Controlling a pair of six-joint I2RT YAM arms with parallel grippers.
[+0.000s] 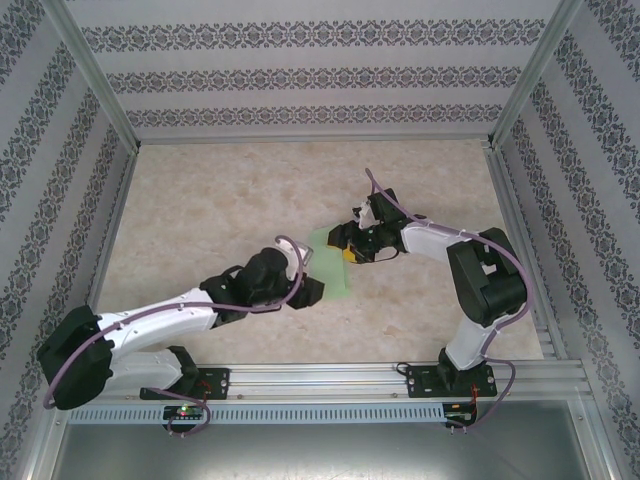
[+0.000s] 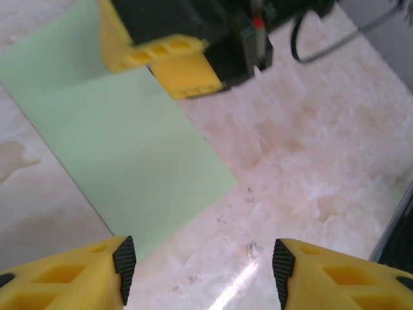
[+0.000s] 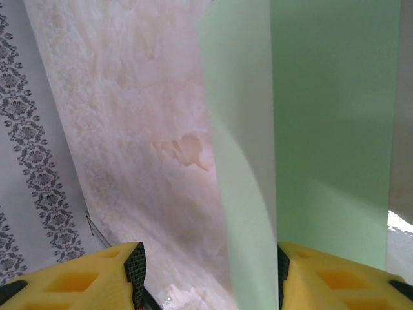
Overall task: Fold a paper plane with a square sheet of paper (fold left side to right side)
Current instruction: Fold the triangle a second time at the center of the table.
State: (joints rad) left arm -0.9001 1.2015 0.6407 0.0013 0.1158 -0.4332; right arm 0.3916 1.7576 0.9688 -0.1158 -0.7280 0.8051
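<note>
The square sheet of paper (image 1: 335,270) is lying mid-worktop (image 1: 200,220), partly folded, with one long flap curling up between the spread fingers of the right gripper (image 3: 210,274). The left gripper (image 2: 203,265) is hovering, spread and empty, just beside the sheet's near corner. The left-to-right fold looks to be under way; next, the flap needs laying flat, edges aligned, and creasing.

The sheet of paper (image 2: 122,155) is mint-green, the table (image 1: 200,210) marbled beige, the walls (image 1: 300,80) white with grey floral stripes.
</note>
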